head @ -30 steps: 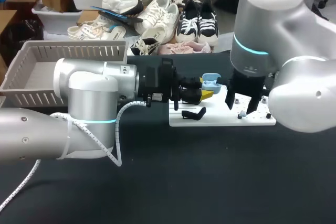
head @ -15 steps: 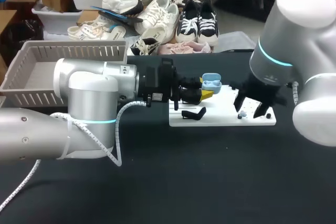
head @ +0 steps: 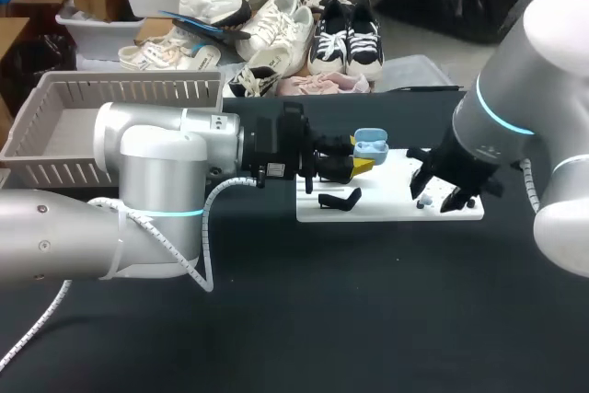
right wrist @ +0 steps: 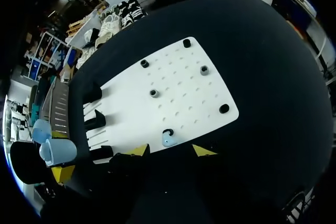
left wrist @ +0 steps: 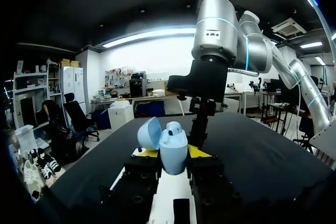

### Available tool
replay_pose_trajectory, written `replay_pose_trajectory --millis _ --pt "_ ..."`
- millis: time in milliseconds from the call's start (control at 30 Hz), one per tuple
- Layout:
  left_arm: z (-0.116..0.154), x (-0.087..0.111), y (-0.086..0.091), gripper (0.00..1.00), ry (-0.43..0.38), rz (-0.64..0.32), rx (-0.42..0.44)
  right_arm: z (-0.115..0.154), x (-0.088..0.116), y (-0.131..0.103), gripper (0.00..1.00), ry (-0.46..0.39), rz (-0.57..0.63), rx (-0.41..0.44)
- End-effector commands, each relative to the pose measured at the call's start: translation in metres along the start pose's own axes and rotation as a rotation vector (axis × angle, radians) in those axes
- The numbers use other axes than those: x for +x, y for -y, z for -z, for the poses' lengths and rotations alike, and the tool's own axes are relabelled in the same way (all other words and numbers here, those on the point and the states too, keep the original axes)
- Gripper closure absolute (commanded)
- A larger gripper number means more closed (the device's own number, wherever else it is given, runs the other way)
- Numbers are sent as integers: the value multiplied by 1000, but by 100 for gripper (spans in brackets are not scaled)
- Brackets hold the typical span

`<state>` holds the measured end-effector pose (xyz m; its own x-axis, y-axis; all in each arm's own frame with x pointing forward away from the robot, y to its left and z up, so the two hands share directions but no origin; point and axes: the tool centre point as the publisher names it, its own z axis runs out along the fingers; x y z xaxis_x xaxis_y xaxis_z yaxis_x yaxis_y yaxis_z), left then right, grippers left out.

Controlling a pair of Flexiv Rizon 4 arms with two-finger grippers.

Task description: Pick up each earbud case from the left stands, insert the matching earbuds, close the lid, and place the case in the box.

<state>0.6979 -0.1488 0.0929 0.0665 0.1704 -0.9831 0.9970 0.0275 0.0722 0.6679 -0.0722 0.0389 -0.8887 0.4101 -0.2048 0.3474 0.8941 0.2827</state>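
A light blue earbud case [head: 370,145] with its lid up is held above the left part of the white board [head: 386,202], my left gripper [head: 363,159] shut on it. In the left wrist view the case [left wrist: 173,149] stands between the yellow tips, lid [left wrist: 149,132] tilted back. My right gripper [head: 440,194] hangs low over the board's right part. In the right wrist view a light blue earbud [right wrist: 168,140] rests by a black peg on the board [right wrist: 178,98], between the open fingers of the right gripper [right wrist: 171,151]. The case [right wrist: 56,151] shows off to the side.
A grey slatted basket [head: 55,126] stands at the back left. A black stand [head: 340,199] sits on the board's left end, under the held case. Several black pegs [right wrist: 153,93] stick up from the board. Dark tabletop [head: 368,301] lies in front.
My right arm has swung out to the right and tilted, its gripper shifting to the board's right part. The left arm and the case have not moved.
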Motion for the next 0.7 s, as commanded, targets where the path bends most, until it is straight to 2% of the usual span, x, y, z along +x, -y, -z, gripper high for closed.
replay_pose_trajectory --millis 33,700 --pt "0 1 0 100 3 -1 -2 -3 2 0 54 18 -3 -5" --pt "0 1 0 100 3 -1 -2 -16 -3 -1 56 -3 1 -18"
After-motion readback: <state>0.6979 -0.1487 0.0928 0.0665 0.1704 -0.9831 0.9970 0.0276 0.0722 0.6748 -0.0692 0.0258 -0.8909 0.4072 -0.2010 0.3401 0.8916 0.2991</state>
